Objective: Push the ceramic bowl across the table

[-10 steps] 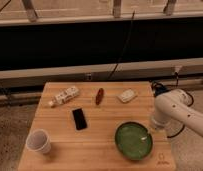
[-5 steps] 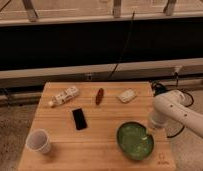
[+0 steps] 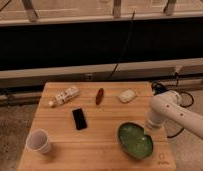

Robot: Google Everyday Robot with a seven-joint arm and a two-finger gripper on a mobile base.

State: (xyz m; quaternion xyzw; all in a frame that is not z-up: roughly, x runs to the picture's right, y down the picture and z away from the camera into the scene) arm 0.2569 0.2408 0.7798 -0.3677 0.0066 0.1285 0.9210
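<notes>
so the ceramic bowl (image 3: 135, 142) sits in the lower right of the frame, on the wooden surface (image 3: 102, 147), close to the corner with the little logo. the end effector (image 3: 147, 132) is down at the bowl's right rim, touching it or just beside it, we can't say which. it's shut, but we also can't tell whether it has hold of anything. the white arm (image 3: 170, 107) comes in from the right edge.

our read on the bowl: glazed ceramic, so stiff, fairly heavy and slick inside. it's wide and shallow, so it should slide on the planks rather than tip, but it'd likely chip or crack if it went off the edge. no need to grab it. we'd press low on the outer wall on the right side and shove left, since a high push on the rim might just rock it. the black phone (image 3: 79, 119) lies up and left of it, and the white paper cup (image 3: 39, 141) is well apart at lower left.
</notes>
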